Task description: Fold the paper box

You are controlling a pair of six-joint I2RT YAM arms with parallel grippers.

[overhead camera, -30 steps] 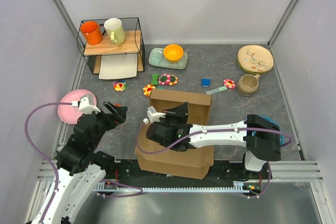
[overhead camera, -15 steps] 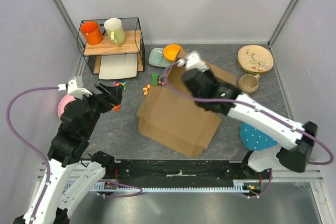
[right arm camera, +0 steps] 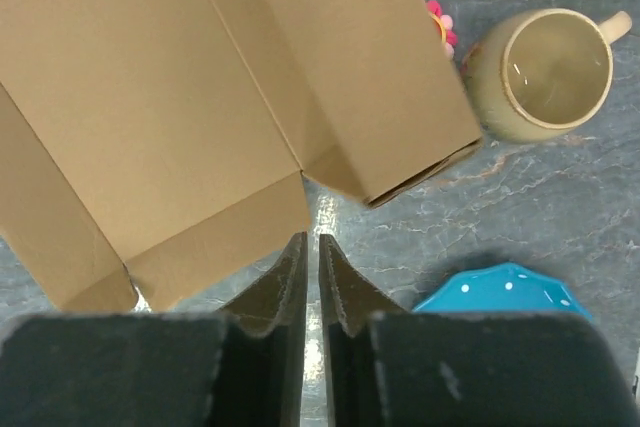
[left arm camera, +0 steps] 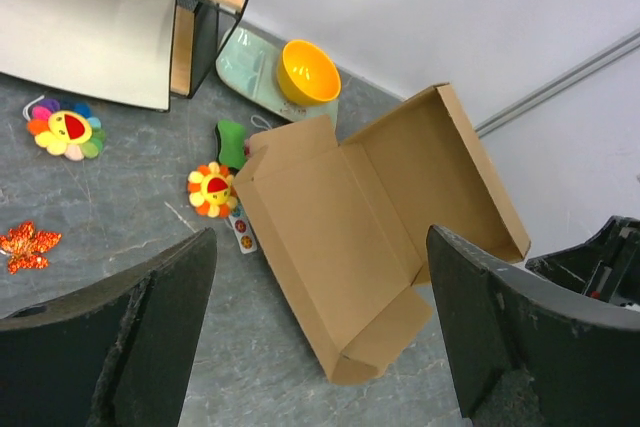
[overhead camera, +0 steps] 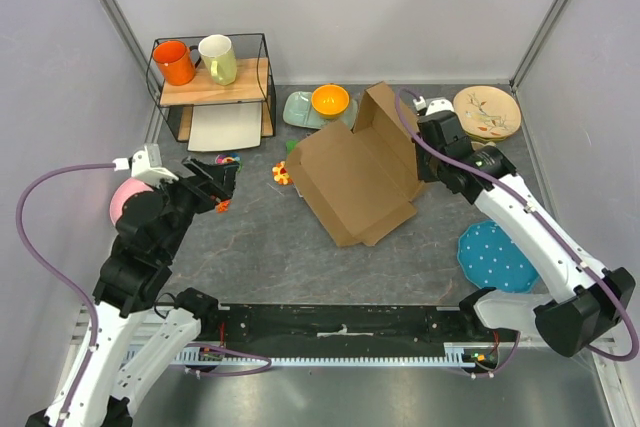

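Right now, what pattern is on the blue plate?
The blue plate has small white dots; the top view shows it best.

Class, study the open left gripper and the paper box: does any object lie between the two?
Nothing tall does. The left gripper, jaws wide, faces the paper box directly. Only a flat yellow flower toy and a small green toy lie beside the box's edge nearest that gripper, probably too low to block.

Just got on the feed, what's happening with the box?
The brown corrugated cardboard box lies open in the middle of the table, its far-right panel tilted up. The right gripper is shut at the box's right edge beside that panel; whether it pinches cardboard is unclear. The left gripper hangs open to the left, apart from the box.
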